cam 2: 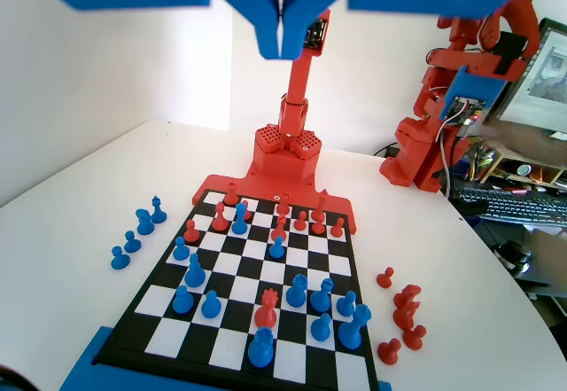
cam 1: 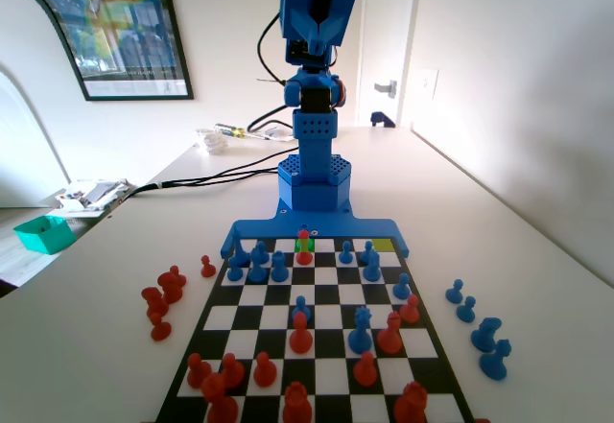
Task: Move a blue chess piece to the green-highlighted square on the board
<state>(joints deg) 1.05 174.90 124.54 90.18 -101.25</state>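
Note:
The green-highlighted square [cam 1: 305,243] lies in the board's [cam 1: 326,293] far row, by the blue arm's base [cam 1: 314,181]. A red piece [cam 1: 304,247] stands on it or just in front, covering its middle. Several small blue chess pieces stand on the far half, among them pawns [cam 1: 346,251] [cam 1: 301,308]; in the wrist view they fill the near half, such as [cam 2: 182,299]. My gripper [cam 2: 281,36] hangs high above the board with its jaws shut and nothing between them. In the fixed view the arm [cam 1: 312,20] is folded upright.
A lime-yellow square [cam 1: 383,246] sits at the far row's right. Red pieces crowd the near rows [cam 1: 300,335]. Captured blue pieces [cam 1: 466,308] lie right of the board, red ones [cam 1: 158,300] left. A teal box [cam 1: 43,234] and cables [cam 1: 221,169] lie at far left.

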